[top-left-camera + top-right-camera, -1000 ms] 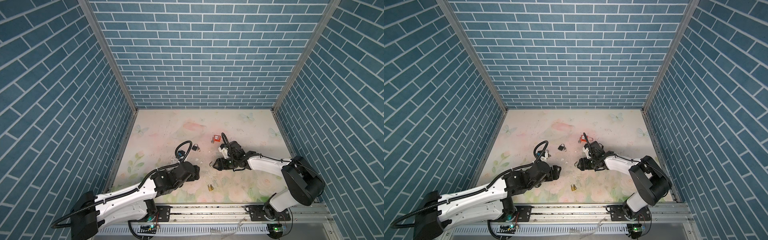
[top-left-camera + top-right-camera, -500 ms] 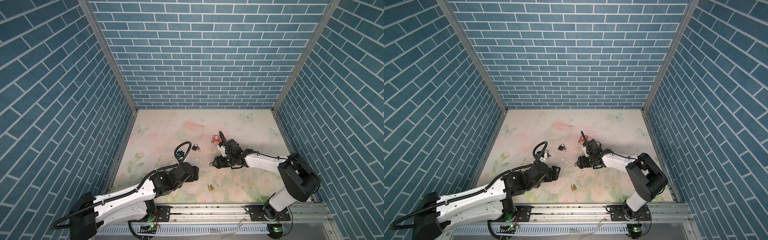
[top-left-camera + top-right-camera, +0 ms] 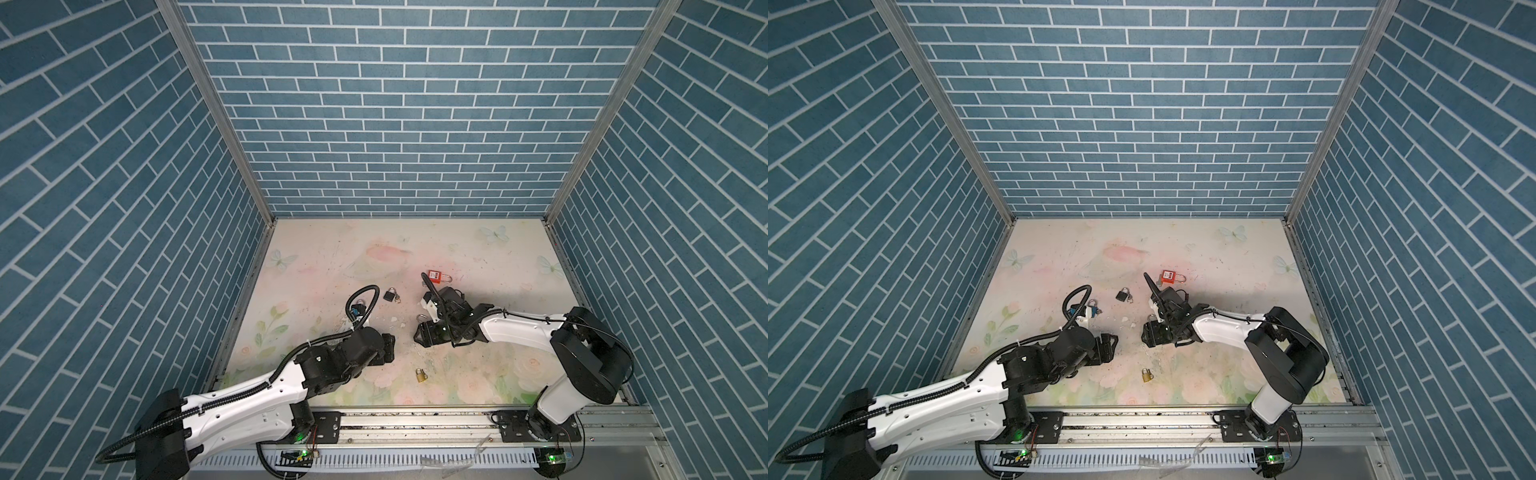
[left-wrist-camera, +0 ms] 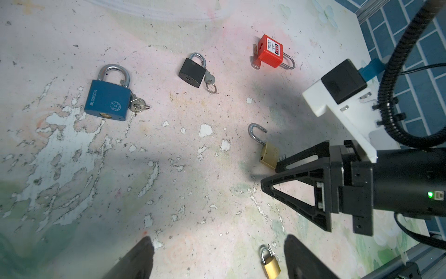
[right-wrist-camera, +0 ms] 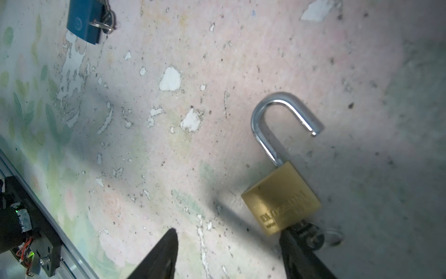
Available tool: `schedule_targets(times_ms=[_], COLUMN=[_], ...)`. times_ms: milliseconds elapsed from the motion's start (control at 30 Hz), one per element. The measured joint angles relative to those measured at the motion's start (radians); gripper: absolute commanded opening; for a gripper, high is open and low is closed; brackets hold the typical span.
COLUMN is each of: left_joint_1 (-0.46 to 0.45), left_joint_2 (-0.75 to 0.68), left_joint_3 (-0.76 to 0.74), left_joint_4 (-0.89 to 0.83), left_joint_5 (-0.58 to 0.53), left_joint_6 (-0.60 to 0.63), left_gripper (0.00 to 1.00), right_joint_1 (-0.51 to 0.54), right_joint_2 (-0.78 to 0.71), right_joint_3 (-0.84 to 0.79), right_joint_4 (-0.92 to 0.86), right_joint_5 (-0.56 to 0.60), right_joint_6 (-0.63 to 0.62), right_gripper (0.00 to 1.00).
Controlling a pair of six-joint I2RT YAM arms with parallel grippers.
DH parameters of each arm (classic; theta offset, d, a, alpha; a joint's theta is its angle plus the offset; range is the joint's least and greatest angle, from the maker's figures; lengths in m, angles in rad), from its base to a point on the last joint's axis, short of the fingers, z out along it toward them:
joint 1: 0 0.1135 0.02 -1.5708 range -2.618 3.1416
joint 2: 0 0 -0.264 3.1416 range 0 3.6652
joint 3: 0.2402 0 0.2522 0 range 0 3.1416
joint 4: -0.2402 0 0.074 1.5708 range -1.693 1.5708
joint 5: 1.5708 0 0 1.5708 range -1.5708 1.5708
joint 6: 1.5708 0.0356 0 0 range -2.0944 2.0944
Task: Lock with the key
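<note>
A brass padlock (image 5: 281,198) lies on the floor with its shackle swung open; the left wrist view shows it too, as the open padlock (image 4: 269,154). A key (image 5: 321,238) with a ring sticks out of its underside, partly behind one finger. My right gripper (image 5: 229,232) is open, and that finger sits against the lock's bottom corner. In both top views the right gripper (image 3: 419,334) (image 3: 1144,334) is low beside the shackle (image 3: 420,318). My left gripper (image 4: 217,241) (image 3: 390,349) stands wide open, holding nothing.
A small shut brass padlock (image 4: 270,265) (image 3: 421,375) lies close to one left finger. Farther off lie a blue padlock (image 4: 107,100), a black padlock (image 4: 193,72) and a red padlock (image 4: 269,52), each with a key beside it. The floor paint is chipped.
The right gripper has crept slightly left by the open padlock, with its jaws a little narrower. The left arm has not moved.
</note>
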Motion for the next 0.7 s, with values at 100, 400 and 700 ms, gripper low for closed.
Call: schedule_targets(times_ms=[100, 400, 700], left_joint_1=[0.0, 0.0, 0.0], left_joint_2=[0.003, 0.042, 0.043], left_joint_3=[0.0, 0.006, 0.01], left_joint_4=[0.0, -0.027, -0.049], left_joint_5=[0.0, -0.001, -0.001], left_joint_6=[0.003, -0.008, -0.049], left_gripper=[0.86, 0.86, 0.86], right_joint_1=[0.002, 0.0, -0.003], right_joint_2=[0.0, -0.002, 0.005], right_joint_3=[0.0, 0.0, 0.0], right_joint_4=[0.0, 0.014, 0.066], right_joint_5=[0.0, -0.035, -0.088], right_joint_6=[0.005, 0.004, 0.004], right_gripper=[0.68, 0.68, 0.67])
